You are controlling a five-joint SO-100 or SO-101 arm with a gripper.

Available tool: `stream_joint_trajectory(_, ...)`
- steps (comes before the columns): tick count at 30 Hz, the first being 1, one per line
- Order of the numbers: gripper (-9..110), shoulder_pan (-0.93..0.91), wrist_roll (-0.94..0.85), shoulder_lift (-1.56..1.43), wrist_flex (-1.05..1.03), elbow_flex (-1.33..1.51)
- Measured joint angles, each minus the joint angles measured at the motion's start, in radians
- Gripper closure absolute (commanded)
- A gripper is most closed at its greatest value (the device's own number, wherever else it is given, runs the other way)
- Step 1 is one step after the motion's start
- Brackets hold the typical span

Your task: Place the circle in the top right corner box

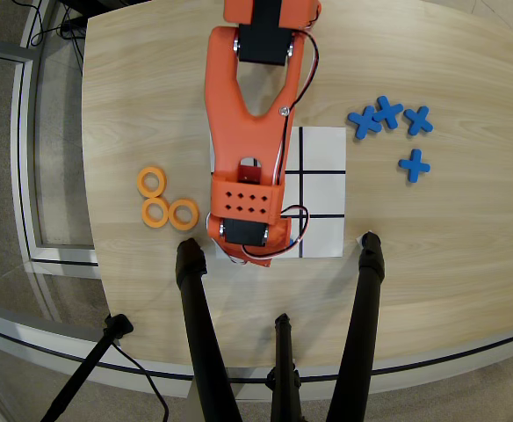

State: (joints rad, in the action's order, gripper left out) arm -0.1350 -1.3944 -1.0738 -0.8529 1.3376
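Three orange rings (155, 198) lie in a cluster on the wooden table, left of the white nine-cell sheet (322, 189). I see no fourth ring. The orange arm (248, 132) reaches down from the top of the overhead view. Its wrist housing (248, 207) sits over the sheet's lower left corner cell and hides that cell. The gripper is under the housing, so its fingers and anything in them are hidden. The sheet's upper right corner cell (323, 149) in this view is bare white.
Several blue X pieces (388, 114) lie right of the sheet, one apart from them (414, 164). Three black tripod legs (195, 325) (366, 308) (281, 360) cross the table's near edge at the bottom. The table's curved edge (94, 237) runs at left.
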Motion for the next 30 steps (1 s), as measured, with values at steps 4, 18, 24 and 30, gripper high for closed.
stream_joint_trajectory(4,102,-0.002,0.005,0.035,0.000,-0.031)
stream_joint_trajectory(18,90,-0.008,0.005,0.051,-0.021,-0.037)
stream_joint_trajectory(24,90,-0.017,0.005,0.064,-0.023,-0.058)
stream_joint_trajectory(30,90,-0.026,0.005,0.005,-0.101,-0.072)
